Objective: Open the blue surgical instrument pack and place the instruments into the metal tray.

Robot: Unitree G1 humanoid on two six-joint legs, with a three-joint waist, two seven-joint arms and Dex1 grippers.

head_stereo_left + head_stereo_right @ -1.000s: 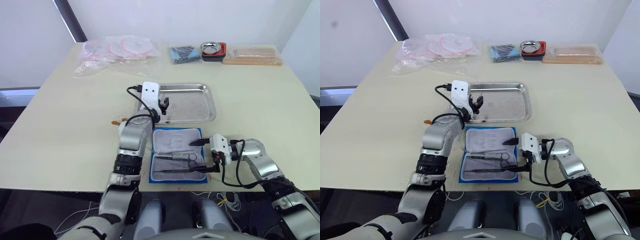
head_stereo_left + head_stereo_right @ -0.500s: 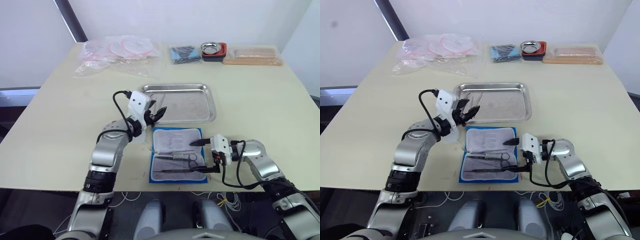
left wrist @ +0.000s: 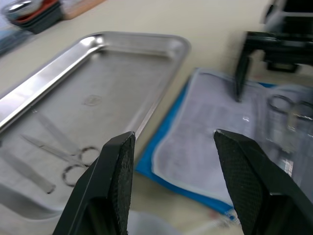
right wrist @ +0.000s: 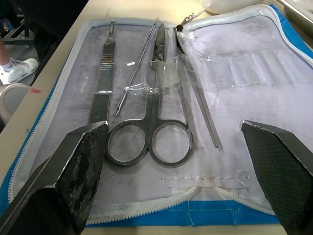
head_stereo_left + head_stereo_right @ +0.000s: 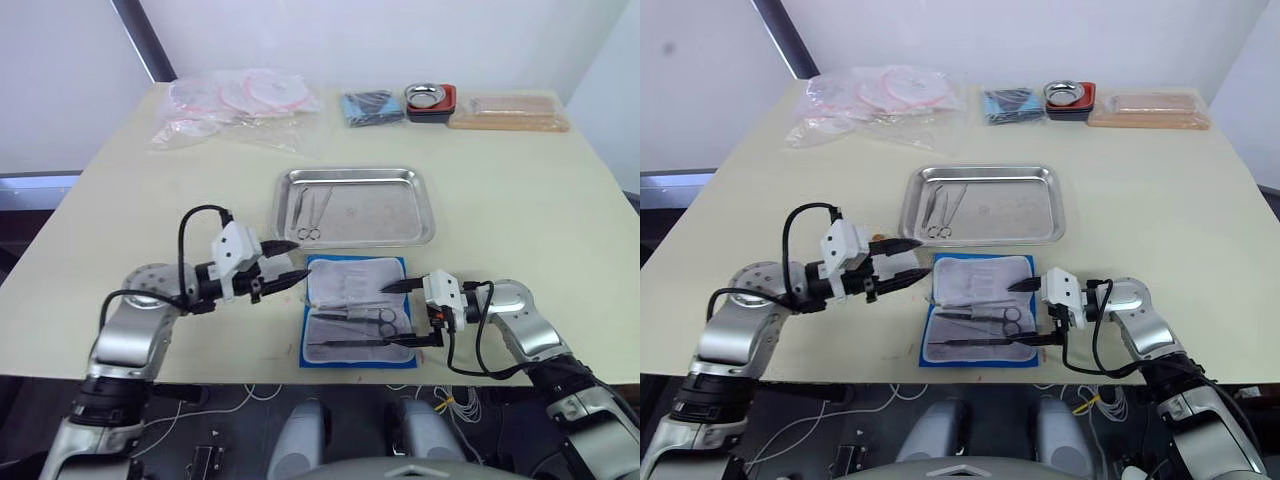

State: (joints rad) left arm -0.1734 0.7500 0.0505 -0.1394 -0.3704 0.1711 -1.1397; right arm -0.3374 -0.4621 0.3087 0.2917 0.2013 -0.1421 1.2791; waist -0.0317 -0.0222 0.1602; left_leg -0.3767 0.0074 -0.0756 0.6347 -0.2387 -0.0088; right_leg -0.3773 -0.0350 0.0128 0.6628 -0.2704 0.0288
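So the blue surgical instrument pack [image 5: 355, 312] is lying flat and open on the desk [image 5: 520, 190], just in front of the metal tray [image 5: 356, 206]. A few instruments are already in the tray [image 5: 311, 208], over at its left end. The rest [image 4: 146, 98] are tucked under clear sleeves on the pack's lining: ring-handled scissors, a flat handle and a couple of thin probes.

Right claw [image 5: 411, 312] sits at the pack's right edge, fingers spread wide with nothing in them, one tip over the lining and the other down by the near corner. Left claw [image 5: 288, 262] is partly open and empty, hovering just off the pack's left edge, pointing across toward it, with the tray just beyond.

What could go wrong, imo: those sleeves look snug, so pulling a tool out could drag the whole pack along if the other claw isn't pinning it. The tools lie side by side and nearly touching, so a wide claw could catch two at once. They're thin, flat and shiny too, so a pinch from above could easily slip.
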